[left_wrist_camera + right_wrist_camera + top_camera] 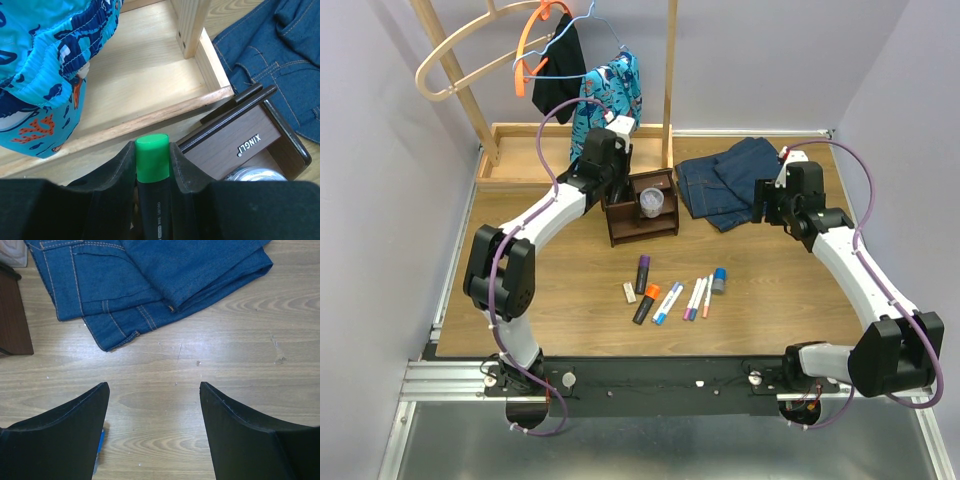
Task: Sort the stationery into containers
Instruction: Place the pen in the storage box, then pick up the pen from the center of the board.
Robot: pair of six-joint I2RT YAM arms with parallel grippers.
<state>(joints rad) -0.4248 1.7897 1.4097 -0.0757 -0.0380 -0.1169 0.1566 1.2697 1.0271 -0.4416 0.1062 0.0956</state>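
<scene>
My left gripper (152,150) is opening around a green-capped black marker (152,165), just left of the dark brown organiser (240,145). From above, the left gripper (612,190) is at the organiser's (638,222) left back corner. A clear round tub (652,203) stands in the organiser and shows partly in the left wrist view (255,174). On the table lie a white eraser (629,292), a purple marker (643,272), an orange marker (647,303), thin white pens (696,297) and a blue-capped grey bottle (718,281). My right gripper (154,390) is open and empty above bare table, near the jeans.
Folded blue jeans (730,180) lie right of the organiser, also in the right wrist view (150,275). A pale wooden tray (150,85) with tall posts stands behind it. Turquoise patterned shorts (612,92) hang from the rack over the tray's middle.
</scene>
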